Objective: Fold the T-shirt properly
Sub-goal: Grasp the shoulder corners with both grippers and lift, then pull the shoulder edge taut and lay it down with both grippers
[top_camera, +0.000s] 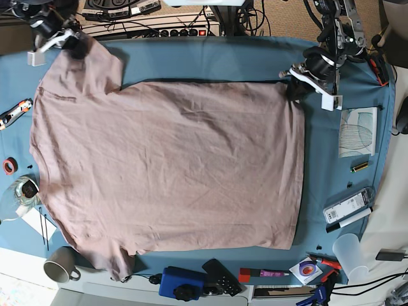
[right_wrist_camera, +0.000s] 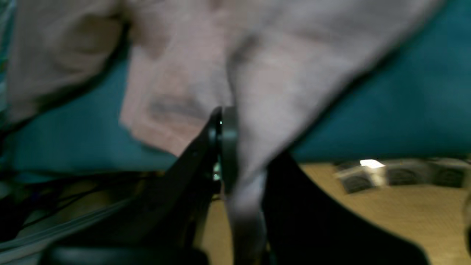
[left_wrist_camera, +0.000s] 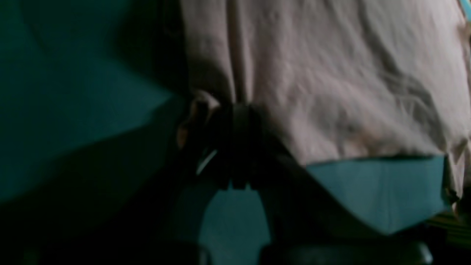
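Two arms: both worked at the far edge of the table, one at each upper corner of the garment in the base view.
T-shirt (top_camera: 166, 166): the dusty-pink shirt lay spread and softly wrinkled over most of the teal table cover (top_camera: 210, 60), neck and sleeves toward the base view's left, hem toward its right.
Left gripper (top_camera: 298, 86): stood at the shirt's far hem corner, on the base view's right; its jaws were closed and pinched the cloth, which bunched into a small fold at the jaws in the left wrist view (left_wrist_camera: 235, 110).
Right gripper (top_camera: 75, 43): stood at the far sleeve, on the base view's left; its jaws were clamped on the fabric, which ran down between the two dark fingers in the right wrist view (right_wrist_camera: 235, 147), blurred.
Sleeve: the held sleeve was drawn up toward the far-left corner of the table.
Near edge: a grey mug (top_camera: 60, 264), a blue box (top_camera: 182, 280) and a black remote (top_camera: 221, 275) lay along it, beside the shirt.
Right side: a clear cup (top_camera: 350, 252) and a white device (top_camera: 347, 205) lay well apart from the hem.
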### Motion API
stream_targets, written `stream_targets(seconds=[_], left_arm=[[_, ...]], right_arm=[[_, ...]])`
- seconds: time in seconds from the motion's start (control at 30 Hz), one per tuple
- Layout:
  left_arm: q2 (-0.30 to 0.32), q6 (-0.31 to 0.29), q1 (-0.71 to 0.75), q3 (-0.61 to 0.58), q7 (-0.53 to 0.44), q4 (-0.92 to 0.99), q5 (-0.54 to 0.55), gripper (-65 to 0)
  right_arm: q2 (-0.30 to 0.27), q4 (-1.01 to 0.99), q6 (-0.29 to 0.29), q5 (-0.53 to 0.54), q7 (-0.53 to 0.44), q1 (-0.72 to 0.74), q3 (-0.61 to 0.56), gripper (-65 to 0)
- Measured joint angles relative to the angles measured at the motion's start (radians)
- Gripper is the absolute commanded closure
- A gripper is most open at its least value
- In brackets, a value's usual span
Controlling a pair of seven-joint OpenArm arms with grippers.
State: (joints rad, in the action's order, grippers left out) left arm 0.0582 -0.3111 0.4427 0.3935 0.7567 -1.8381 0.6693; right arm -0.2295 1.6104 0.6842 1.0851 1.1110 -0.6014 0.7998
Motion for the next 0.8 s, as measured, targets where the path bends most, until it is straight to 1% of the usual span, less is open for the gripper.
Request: stream_targets(seconds=[0.07,0.17,0.23,0.3,0.37,0.43,0.5,0.53,0.6,0.67,0.73,0.8], left_arm=[[0.000,0.010,0.032,0.000,0.003,-0.054,-0.006,0.0],[0.000,0.007,0.076,0.000,0.001,-0.134,-0.024,0.0],[0.000,0.007,0.107,0.001,0.000,-0.179,-0.057,0.0],[0.000,0.013,0.134,0.009,0.001,-0.211,-0.061,0.0],[0.000,0.052,0.150,0.032,0.003,-0.234,-0.062,0.0],[0.001,0.053,0.158,0.065,0.002,-0.242,-0.063,0.0],[0.000,0.047,0.170,0.096,0.004,-0.242,-0.063,0.0],[0.000,0.029,0.177,0.111,0.005,-0.242,-0.063,0.0],[0.000,0.021,0.196,0.137,0.007,-0.242,-0.019,0.0],[0.000,0.016,0.215,0.158,0.035,-0.243,0.031,0.0],[0.000,0.014,0.235,0.178,0.071,-0.243,0.054,0.0],[0.000,0.014,0.259,0.207,0.080,-0.243,0.063,0.0]], right_arm=[[0.000,0.047,0.005,0.005,0.006,-0.011,0.018,0.0],[0.000,0.105,0.009,0.013,0.007,-0.039,0.021,0.0],[0.000,0.133,0.009,0.012,0.008,-0.069,0.021,0.0],[0.000,0.155,0.008,0.012,0.008,-0.094,0.023,0.0],[0.000,0.180,0.009,0.012,0.008,-0.114,0.023,0.0],[0.000,0.204,0.009,0.014,0.008,-0.136,0.024,0.0],[0.000,0.217,0.009,0.048,0.026,-0.155,0.040,0.0],[0.000,0.221,0.009,0.072,0.043,-0.163,0.057,0.0],[0.000,0.225,0.009,0.122,0.074,-0.177,0.097,0.0],[0.000,0.226,0.012,0.178,0.111,-0.198,0.131,0.0],[0.000,0.227,0.012,0.207,0.125,-0.227,0.157,0.0],[0.000,0.229,0.012,0.231,0.139,-0.257,0.179,0.0]])
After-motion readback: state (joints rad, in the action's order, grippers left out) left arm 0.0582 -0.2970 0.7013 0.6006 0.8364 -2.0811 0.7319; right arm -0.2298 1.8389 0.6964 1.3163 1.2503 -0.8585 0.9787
